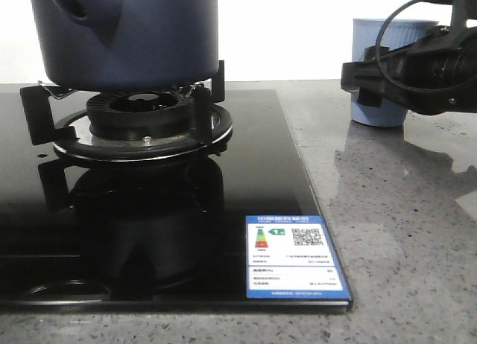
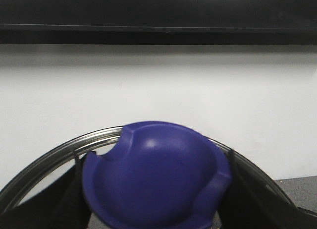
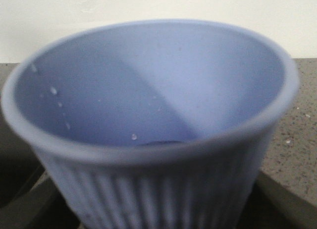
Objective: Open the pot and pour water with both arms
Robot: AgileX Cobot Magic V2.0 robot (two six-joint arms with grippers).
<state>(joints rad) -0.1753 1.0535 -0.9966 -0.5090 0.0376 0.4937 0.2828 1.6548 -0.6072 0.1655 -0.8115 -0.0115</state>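
The dark navy pot [image 1: 127, 31] sits on the gas burner [image 1: 141, 117] at the left; its top is cut off by the frame. In the left wrist view, my left gripper [image 2: 153, 211] is shut on the blue knob [image 2: 153, 174] of the metal-rimmed lid [image 2: 44, 157], with white wall behind. This gripper is out of the front view. The pale blue ribbed cup [image 1: 391, 68] stands on the counter at the right. My right gripper [image 1: 373, 83] is closed round its ribbed wall [image 3: 163, 194]. A little water lies at the cup's bottom [image 3: 158, 141].
The burner stands on a black glass hob [image 1: 149, 232] with a blue label [image 1: 296, 256] at its front right corner. Grey speckled counter [image 1: 402, 232] lies to the right of the hob. A white wall stands behind.
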